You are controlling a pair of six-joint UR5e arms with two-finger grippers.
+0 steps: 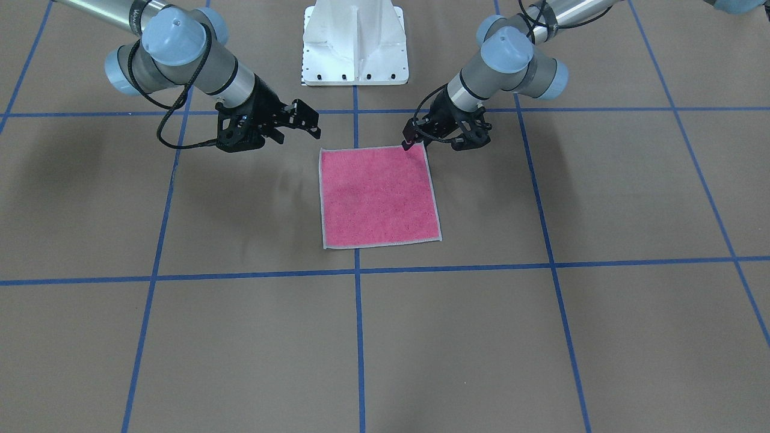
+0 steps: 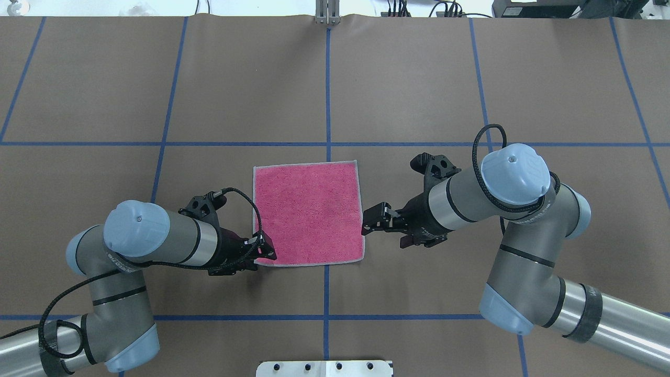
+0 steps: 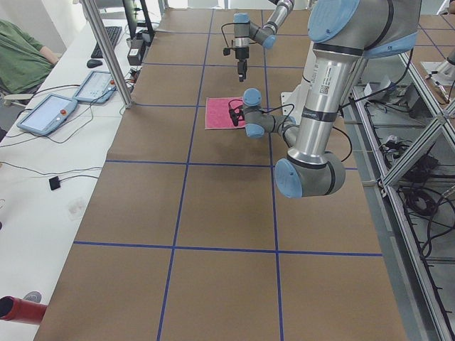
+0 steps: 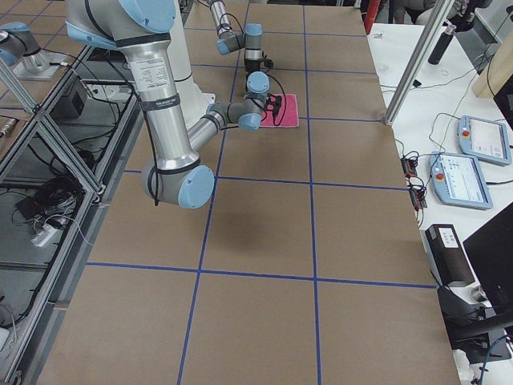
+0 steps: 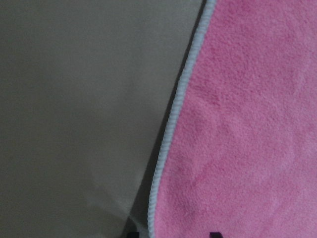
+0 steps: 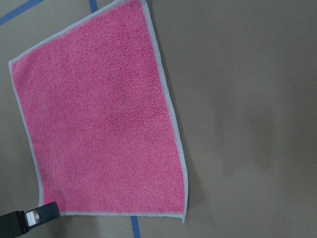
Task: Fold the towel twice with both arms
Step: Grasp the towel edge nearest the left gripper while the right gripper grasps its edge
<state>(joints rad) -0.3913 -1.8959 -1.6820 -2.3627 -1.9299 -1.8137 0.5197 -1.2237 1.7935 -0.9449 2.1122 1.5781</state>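
Centrally, towel [image 2: 308, 212] pink and flat, left gripper [image 2: 264, 250] parted at its corner, right gripper [image 2: 374, 220] parted nearby, left arm [image 3: 320, 92] label illegible

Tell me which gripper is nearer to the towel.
Left. The left gripper is down at the towel's near corner on that side. The right gripper hangs raised off the opposite edge, not touching it.

One towel [image 2: 308, 209], one white base [image 1: 355, 48], two pincers — left pincer [image 2: 264, 247], right pincer [image 2: 372, 220] — on two arms [image 2: 172, 241] [image 2: 471, 193].
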